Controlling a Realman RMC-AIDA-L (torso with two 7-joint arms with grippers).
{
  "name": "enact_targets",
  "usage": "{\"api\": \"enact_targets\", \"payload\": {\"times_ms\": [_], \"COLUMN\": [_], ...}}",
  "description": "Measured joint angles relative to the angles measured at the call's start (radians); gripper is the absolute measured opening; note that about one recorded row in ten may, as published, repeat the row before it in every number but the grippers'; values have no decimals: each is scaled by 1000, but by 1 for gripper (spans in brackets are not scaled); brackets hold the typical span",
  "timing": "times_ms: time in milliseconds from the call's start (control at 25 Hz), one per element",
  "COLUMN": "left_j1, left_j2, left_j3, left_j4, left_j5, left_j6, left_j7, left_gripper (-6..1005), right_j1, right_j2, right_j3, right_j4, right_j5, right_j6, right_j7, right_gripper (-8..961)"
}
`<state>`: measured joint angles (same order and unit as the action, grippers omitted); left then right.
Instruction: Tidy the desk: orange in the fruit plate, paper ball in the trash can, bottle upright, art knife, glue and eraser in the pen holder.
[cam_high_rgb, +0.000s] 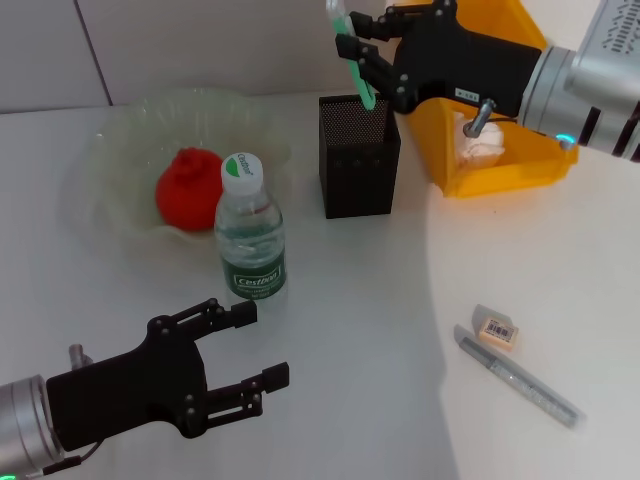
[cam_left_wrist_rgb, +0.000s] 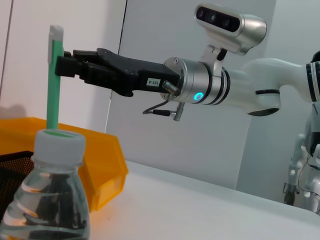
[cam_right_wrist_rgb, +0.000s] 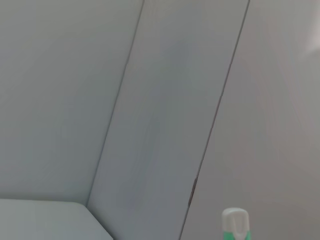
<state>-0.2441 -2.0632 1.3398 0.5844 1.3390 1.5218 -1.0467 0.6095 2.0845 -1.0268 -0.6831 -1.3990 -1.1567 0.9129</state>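
My right gripper (cam_high_rgb: 352, 45) is shut on the glue (cam_high_rgb: 358, 70), a slim green stick with a white cap, held upright above the black mesh pen holder (cam_high_rgb: 360, 160). The glue's lower end reaches the holder's mouth. The left wrist view shows the same glue (cam_left_wrist_rgb: 54, 80) behind the bottle's cap. The bottle (cam_high_rgb: 250, 235) stands upright. My left gripper (cam_high_rgb: 262, 345) is open and empty, just in front of it. The orange (cam_high_rgb: 188, 188) lies in the fruit plate (cam_high_rgb: 110, 170). The paper ball (cam_high_rgb: 483, 145) sits in the trash can (cam_high_rgb: 500, 175). The eraser (cam_high_rgb: 497, 330) and art knife (cam_high_rgb: 520, 380) lie on the desk at the right.
The white desk runs to a grey panelled wall behind. The trash can stands right beside the pen holder, under my right arm. The eraser touches the knife's far end, close to the desk's right front.
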Motion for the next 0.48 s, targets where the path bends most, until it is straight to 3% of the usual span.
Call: {"api": "enact_targets", "payload": {"times_ms": [480], "left_j1": [0], "left_j2": [-2], "left_j3": [2], "left_j4": [-1], "left_j5": [2], "left_j6": [5], "left_j7": [-5], "left_gripper": [786], "right_j1": [23], "right_j2": [-2], "right_j3": [8], "right_j4": [135], "right_j5": [109], "right_j6": [15], "right_j7": [-135], "right_gripper": [274]}}
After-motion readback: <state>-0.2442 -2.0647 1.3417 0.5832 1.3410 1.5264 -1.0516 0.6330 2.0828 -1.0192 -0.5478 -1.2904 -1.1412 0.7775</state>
